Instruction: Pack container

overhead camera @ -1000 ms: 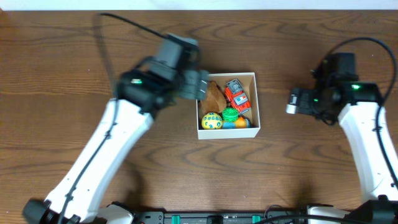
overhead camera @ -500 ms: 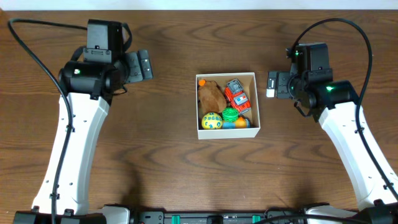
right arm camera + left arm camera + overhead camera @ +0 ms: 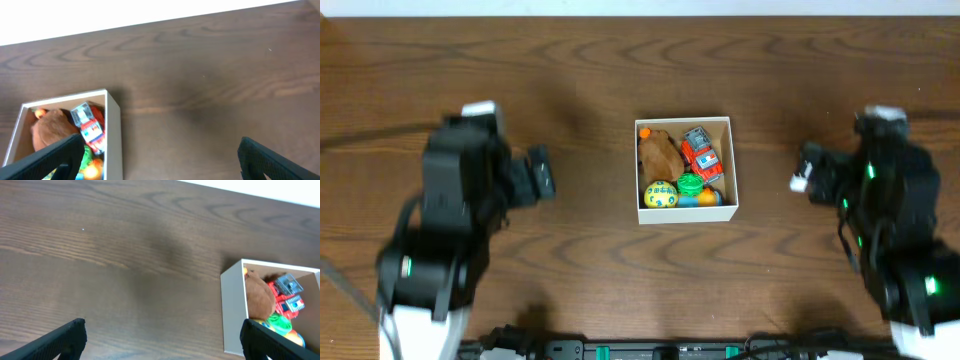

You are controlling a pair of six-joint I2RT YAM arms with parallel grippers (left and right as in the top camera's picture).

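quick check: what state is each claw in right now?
Left claw: open, holding nothing.
Right claw: open, holding nothing.

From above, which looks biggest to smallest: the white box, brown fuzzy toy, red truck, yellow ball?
1. white box
2. brown fuzzy toy and red truck: they look about alike, so no ranking between them
3. yellow ball, smallest

The overhead camera looked straight down on the dark brown wooden table from well above. The 2 wrist cameras sat lower, angled obliquely across it from opposite sides. All 3 views shared the small square white cardboard box.
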